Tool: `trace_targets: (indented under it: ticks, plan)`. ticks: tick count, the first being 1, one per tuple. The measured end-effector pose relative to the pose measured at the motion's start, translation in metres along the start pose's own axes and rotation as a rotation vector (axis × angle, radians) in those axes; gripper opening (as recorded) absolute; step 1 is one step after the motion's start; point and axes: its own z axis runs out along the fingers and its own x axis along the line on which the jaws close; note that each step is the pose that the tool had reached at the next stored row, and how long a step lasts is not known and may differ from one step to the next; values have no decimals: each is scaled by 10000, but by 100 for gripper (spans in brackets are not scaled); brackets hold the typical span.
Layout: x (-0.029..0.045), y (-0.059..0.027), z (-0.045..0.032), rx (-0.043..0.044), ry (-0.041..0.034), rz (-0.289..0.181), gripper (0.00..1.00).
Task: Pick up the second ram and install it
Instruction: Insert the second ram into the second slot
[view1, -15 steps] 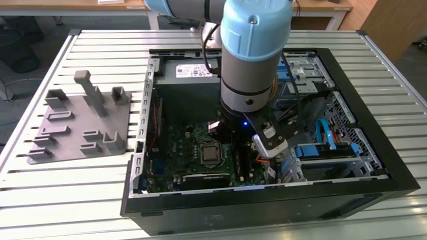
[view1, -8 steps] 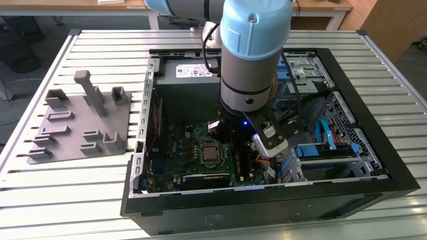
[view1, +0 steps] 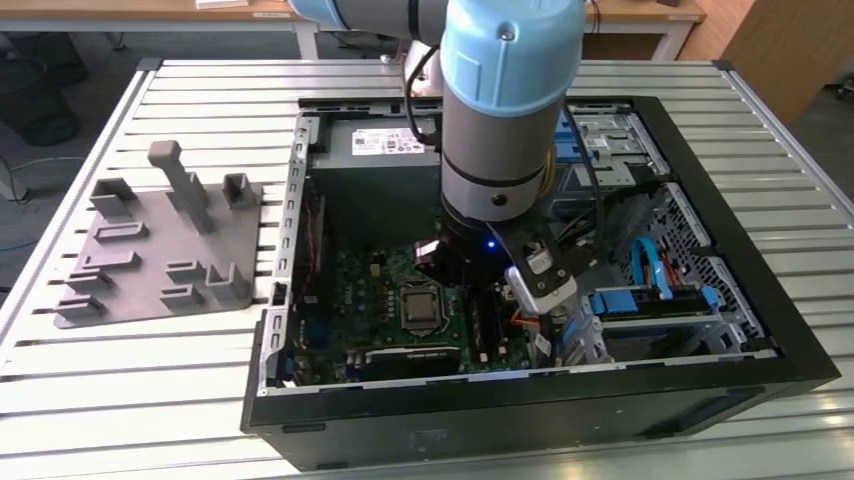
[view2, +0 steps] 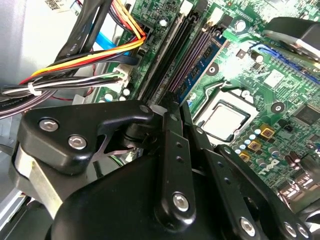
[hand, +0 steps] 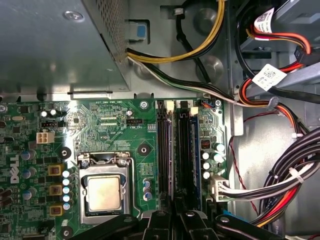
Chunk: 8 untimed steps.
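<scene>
My gripper (view1: 497, 285) hangs low inside the open computer case, right over the black memory slots (hand: 163, 150) beside the processor (hand: 103, 192). In both wrist views the fingers (view2: 175, 150) are drawn close together, tips at the near end of the slots. A thin dark strip runs on from the fingertips along the slot line. It looks like the second ram (view2: 167, 75) seen edge-on, and the fingers hide most of it. A blue-edged board (view2: 202, 62) stands in the neighbouring slot.
Bundles of coloured cables (view2: 75, 75) lie close beside the slots. The grey power supply box (hand: 50, 45) borders the board, and drive bays (view1: 667, 290) fill the case at the exterior view's right. A grey tray with upright posts (view1: 134, 250) lies on the slatted table at the exterior view's left.
</scene>
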Motion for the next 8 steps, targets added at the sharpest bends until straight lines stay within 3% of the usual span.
trace_targets:
  ticks: [8]
  plan:
    - [-25, 1, 1, -1, 17, -55, 14]
